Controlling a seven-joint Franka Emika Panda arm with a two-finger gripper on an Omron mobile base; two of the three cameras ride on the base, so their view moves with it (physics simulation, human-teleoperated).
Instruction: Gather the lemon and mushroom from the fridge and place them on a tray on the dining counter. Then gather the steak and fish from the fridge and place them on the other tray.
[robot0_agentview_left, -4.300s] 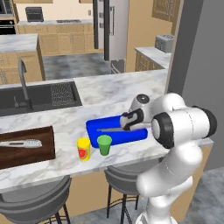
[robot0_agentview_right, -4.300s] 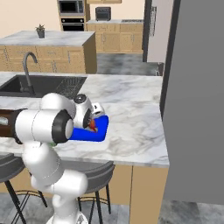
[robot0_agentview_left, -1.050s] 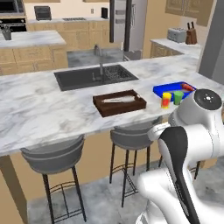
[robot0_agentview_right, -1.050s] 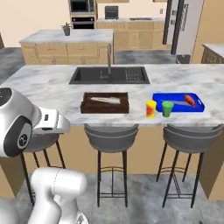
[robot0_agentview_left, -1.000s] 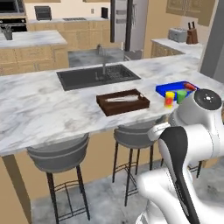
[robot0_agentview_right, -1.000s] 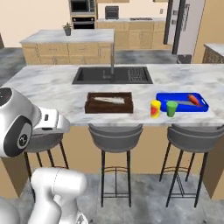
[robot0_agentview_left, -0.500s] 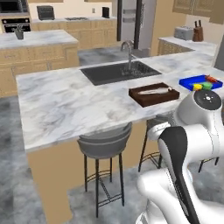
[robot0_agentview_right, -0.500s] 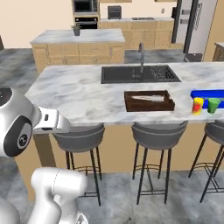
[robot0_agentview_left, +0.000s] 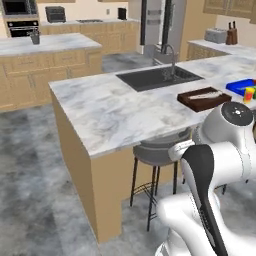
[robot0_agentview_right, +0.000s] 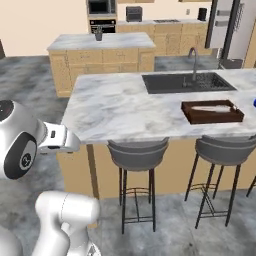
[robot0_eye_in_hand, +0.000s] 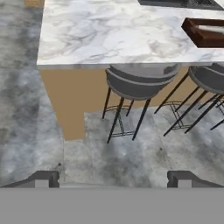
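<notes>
Released and empty, the end effector (robot0_eye_in_hand: 113, 178) hangs over grey floor before a grey padded stool (robot0_eye_in_hand: 140, 83). Further right, the long white-grey marble bench (robot0_agentview_left: 115, 107) carries the dark brown wooden tray (robot0_agentview_left: 203, 97), then the bright blue tray (robot0_agentview_left: 240, 86) at the far right.

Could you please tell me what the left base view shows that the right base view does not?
Left base view alone: a yellow cup beside the blue tray, and a toaster and knife block on the far counter. Right base view alone: the seat of a second bar stool. Both: the dining counter, its sink, the brown tray and the fridge.
</notes>
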